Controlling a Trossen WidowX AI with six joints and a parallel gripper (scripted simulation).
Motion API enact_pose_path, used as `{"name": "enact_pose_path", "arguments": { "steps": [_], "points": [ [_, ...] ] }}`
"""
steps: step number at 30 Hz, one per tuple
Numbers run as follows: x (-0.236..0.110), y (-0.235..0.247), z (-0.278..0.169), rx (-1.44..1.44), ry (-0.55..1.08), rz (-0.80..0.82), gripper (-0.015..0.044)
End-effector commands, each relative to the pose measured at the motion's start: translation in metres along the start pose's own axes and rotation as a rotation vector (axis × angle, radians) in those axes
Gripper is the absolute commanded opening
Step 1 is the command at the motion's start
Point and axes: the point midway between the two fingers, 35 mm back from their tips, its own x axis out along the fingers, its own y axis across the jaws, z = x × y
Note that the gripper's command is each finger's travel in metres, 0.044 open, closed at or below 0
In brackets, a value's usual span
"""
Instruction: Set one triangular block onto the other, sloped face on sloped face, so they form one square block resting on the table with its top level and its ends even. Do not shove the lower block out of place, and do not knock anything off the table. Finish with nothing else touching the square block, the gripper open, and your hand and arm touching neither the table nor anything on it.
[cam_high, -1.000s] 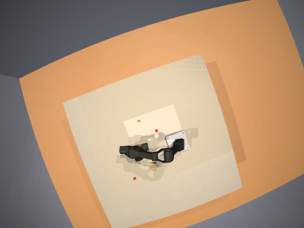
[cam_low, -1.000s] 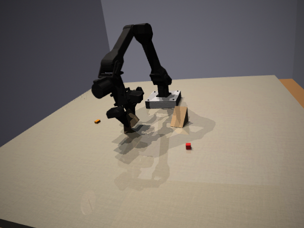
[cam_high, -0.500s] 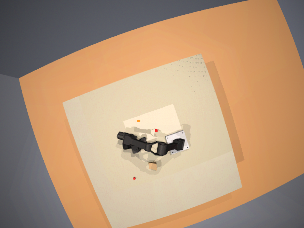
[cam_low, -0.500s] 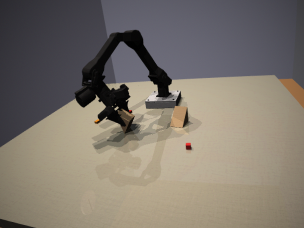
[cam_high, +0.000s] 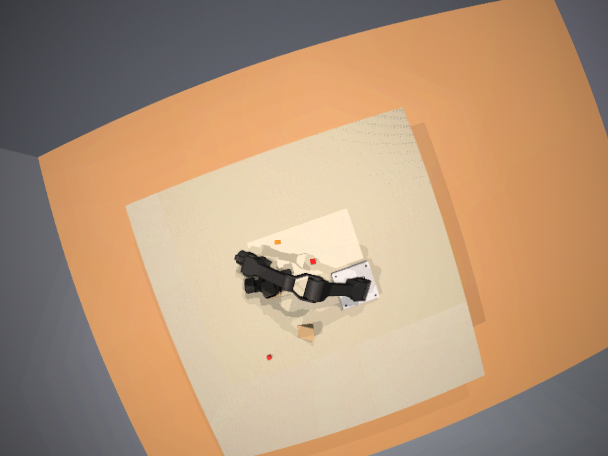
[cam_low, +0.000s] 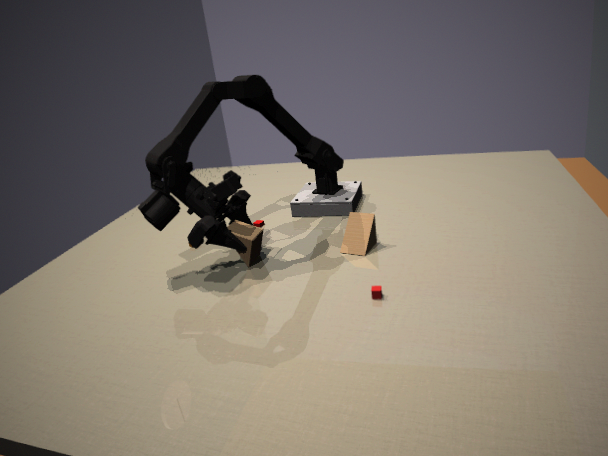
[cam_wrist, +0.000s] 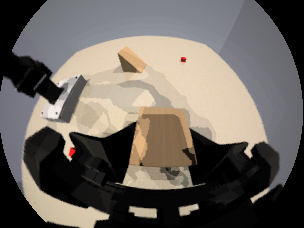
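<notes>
My gripper (cam_low: 235, 239) (cam_wrist: 160, 125) is shut on a tan triangular block (cam_low: 250, 244) (cam_wrist: 160, 137). It holds the block tilted, left of the arm's base, with the block's lower corner close to the table. In the overhead view the arm hides most of this block. The other triangular block (cam_high: 306, 332) (cam_low: 358, 234) (cam_wrist: 131, 60) rests on the table in front of the base, apart from the gripper, with its sloped face turned up.
The arm's grey base plate (cam_high: 353, 285) (cam_low: 327, 201) (cam_wrist: 63, 100) stands behind the blocks. One small red cube (cam_high: 269, 357) (cam_low: 376, 292) (cam_wrist: 182, 60) lies in front of the resting block. Another red cube (cam_high: 313, 261) (cam_low: 258, 223) lies just behind the held block. A small orange piece (cam_high: 277, 242) lies farther off.
</notes>
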Motion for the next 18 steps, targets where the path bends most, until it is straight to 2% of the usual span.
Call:
{"name": "enact_pose_path", "arguments": {
  "steps": [1, 11, 18],
  "points": [
    [-0.0001, 0.0005, 0.0007, 0.004, 0.005, 0.002, 0.0184],
    [-0.0001, 0.0005, 0.0007, 0.004, 0.005, 0.002, 0.0440],
    [-0.0001, 0.0005, 0.0007, 0.004, 0.005, 0.002, 0.0440]
  ]
}}
